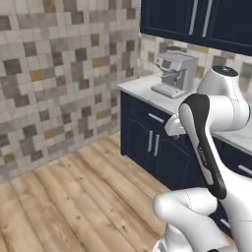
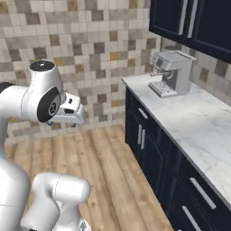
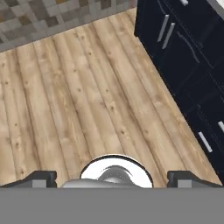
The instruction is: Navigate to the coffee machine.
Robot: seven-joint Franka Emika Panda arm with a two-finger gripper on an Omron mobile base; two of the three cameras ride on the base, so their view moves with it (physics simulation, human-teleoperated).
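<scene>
Jaws [image 3: 112,178] apart, coffee machine [image 1: 173,74] far ahead

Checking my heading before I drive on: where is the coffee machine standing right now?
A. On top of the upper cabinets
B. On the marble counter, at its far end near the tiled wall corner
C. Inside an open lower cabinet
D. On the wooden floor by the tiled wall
B: the coffee machine stands on the white marble counter at its far end, beneath the dark upper cabinets and beside the tiled wall.
</scene>
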